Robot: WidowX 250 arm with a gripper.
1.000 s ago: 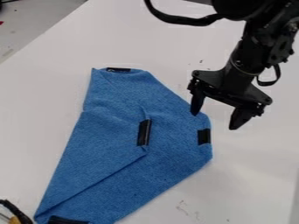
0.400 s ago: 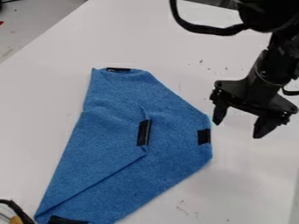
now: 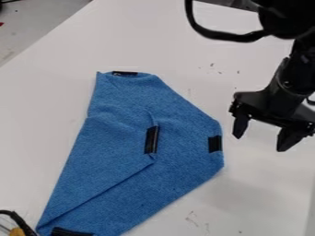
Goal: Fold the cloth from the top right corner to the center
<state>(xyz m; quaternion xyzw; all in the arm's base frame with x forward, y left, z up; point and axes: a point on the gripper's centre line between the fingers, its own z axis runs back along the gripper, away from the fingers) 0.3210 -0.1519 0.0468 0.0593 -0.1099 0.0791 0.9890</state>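
Observation:
My gripper point(image 3: 260, 142) hangs at the right side of the camera view, its two fingers spread apart with nothing between them. It is to the right of the blue cloth point(image 3: 178, 170), with a gap separating them. The cloth lies on the white table, with one flap folded over from the left so that its tip rests near the middle. Black tape patches mark that tip, the top edge, the right corner and the bottom edge. The right corner, beside my gripper, lies flat.
The white table point(image 3: 55, 92) spreads around the cloth, its edge running diagonally at the upper left. A black cable point(image 3: 18, 221) and a small yellow item point(image 3: 16, 232) are at the lower left corner.
From above the cloth's right corner, my gripper has moved right and slightly down in the view, away from the cloth. The cloth has kept its shape and place.

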